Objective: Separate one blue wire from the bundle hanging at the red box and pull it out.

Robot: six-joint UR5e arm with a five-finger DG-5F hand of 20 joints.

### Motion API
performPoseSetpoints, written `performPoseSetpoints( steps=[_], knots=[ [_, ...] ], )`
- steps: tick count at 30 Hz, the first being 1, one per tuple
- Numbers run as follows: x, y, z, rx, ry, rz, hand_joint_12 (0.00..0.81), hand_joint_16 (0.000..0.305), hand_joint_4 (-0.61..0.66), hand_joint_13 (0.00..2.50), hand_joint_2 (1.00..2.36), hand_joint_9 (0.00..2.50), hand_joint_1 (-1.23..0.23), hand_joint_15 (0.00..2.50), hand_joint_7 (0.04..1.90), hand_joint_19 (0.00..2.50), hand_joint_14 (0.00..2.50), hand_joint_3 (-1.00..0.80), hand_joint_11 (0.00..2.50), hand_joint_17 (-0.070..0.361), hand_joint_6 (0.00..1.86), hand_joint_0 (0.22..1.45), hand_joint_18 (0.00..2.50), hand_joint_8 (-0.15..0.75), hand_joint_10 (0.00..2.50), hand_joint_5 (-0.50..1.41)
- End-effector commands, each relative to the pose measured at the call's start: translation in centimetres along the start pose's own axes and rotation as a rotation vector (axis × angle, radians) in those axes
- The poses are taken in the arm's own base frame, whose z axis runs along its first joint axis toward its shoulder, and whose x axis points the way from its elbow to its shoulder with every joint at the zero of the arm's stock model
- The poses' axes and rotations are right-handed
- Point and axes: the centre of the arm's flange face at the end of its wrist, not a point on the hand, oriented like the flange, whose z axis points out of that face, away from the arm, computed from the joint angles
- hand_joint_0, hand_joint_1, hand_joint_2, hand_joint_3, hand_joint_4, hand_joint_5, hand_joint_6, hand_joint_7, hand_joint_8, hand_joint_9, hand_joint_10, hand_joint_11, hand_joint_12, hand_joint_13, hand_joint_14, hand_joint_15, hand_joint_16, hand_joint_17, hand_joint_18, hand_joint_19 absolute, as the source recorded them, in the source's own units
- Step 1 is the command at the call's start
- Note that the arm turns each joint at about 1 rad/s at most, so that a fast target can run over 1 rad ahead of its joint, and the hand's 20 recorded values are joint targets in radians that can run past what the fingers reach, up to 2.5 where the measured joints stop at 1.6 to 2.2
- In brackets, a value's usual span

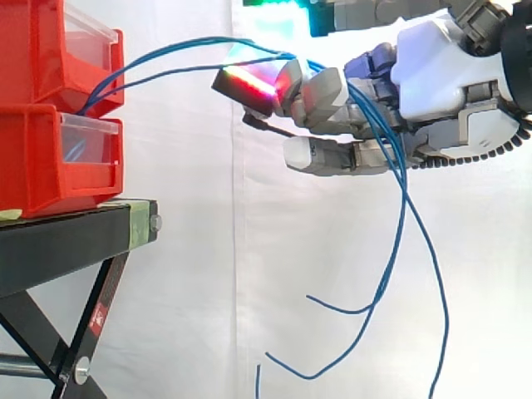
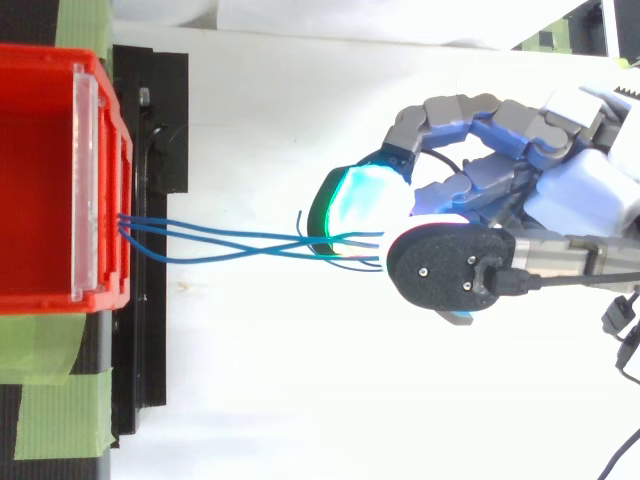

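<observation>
Bins [image 1: 33, 158] on stand [image 1: 58, 241]; wires [image 2: 265, 246] run into hand [image 1: 432, 75].

Thin blue wires [image 2: 265, 247] cross as they leave the red box [image 1: 37, 162], then hang loose-ended.

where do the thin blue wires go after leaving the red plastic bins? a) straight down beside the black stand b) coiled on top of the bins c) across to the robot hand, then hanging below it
c: the thin blue wires span from the red plastic bins to the hand, pass between its curled fingers and dangle below.
</observation>
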Motion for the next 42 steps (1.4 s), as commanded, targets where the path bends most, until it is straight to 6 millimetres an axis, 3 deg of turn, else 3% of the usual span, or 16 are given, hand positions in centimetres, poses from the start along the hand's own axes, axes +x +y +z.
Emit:
performPoseSetpoints(
  steps=[1,12,27,42],
  knots=[
    [0.0,0.01,0.0,0.0,0.0,0.0,0.303,0.045,0.22,1.3,1.02,0.96,-0.78,1.5,1.05,0.66,0.02,-0.16,1.65,0.101,0.89,0.63,0.74,0.301,0.0,-0.23],
    [-0.04,0.0,-0.02,0.001,-0.002,-0.006,0.307,0.043,0.23,1.28,1.02,0.9,-0.94,1.49,1.04,0.61,0.02,-0.26,1.64,0.097,0.9,0.71,0.73,0.303,0.0,-0.24],
    [-0.2,-0.1,-0.1,0.009,-0.004,-0.022,0.308,0.035,0.23,1.22,1.01,0.8,-0.96,1.48,1.04,0.55,0.02,-0.35,1.62,0.079,0.9,0.77,0.7,0.305,0.0,-0.26],
    [-0.21,-0.05,-0.11,0.01,-0.006,-0.074,0.32,0.04,0.24,1.23,1.01,0.83,-0.85,1.48,1.04,0.65,0.01,-0.37,1.63,0.09,0.87,0.61,0.69,0.309,0.0,-0.25]
  ],
)
